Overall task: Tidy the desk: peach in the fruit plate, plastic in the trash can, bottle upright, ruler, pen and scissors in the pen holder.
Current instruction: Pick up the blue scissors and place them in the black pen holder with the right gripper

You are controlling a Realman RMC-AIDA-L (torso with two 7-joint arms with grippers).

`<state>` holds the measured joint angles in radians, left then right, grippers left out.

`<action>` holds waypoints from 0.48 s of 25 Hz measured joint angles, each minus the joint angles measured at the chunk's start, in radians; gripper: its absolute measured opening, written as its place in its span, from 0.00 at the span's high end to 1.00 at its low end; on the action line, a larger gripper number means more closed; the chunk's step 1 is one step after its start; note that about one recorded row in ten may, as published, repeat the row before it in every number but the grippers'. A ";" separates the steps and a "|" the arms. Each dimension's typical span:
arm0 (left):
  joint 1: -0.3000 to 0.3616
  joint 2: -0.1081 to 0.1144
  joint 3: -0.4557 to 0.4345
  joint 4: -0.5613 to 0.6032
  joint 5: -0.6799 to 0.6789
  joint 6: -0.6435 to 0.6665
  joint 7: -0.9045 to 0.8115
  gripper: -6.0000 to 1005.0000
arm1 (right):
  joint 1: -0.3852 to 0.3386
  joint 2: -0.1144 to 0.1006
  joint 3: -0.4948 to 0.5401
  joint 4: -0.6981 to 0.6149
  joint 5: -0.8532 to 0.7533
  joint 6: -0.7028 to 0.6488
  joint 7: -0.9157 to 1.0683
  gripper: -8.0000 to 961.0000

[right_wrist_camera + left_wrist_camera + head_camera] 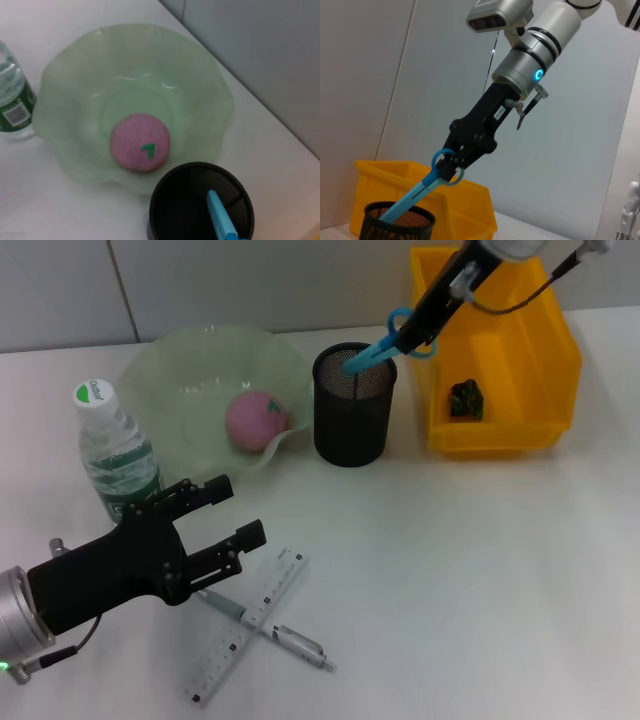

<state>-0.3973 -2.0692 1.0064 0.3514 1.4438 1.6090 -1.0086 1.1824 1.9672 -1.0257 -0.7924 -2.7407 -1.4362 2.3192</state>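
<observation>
My right gripper (415, 328) is shut on the handle of the blue scissors (372, 356), whose blades point down into the black mesh pen holder (352, 430). The left wrist view shows the same grip (454, 161) on the scissors (415, 192) over the holder (395, 227). A pink peach (256, 420) lies in the green fruit plate (170, 365). The bottle (116, 453) stands upright to the plate's left. The ruler (225, 650) and pen (300, 645) lie crossed on the desk. My left gripper (230, 512) hovers open just above them. A dark plastic piece (466, 400) lies in the yellow trash can (500, 435).
In the right wrist view the peach (140, 142), plate (55, 75), bottle (12, 100) and holder rim (165, 190) with the scissor blade (220, 217) sit close together. White desk extends to the front right.
</observation>
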 joint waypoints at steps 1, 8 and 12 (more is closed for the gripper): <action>0.001 0.000 0.000 0.000 0.000 0.000 0.000 0.28 | 0.003 0.005 -0.011 0.010 0.000 0.014 0.006 0.84; 0.006 0.002 0.004 0.000 0.003 0.004 0.000 0.28 | 0.026 0.031 -0.024 0.090 -0.012 0.111 0.036 0.84; 0.008 0.002 0.004 0.000 0.004 0.004 0.000 0.28 | 0.022 0.047 -0.026 0.086 -0.020 0.136 0.062 0.83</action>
<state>-0.3890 -2.0677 1.0106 0.3512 1.4481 1.6135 -1.0086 1.2049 2.0142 -1.0513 -0.7059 -2.7609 -1.3000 2.3808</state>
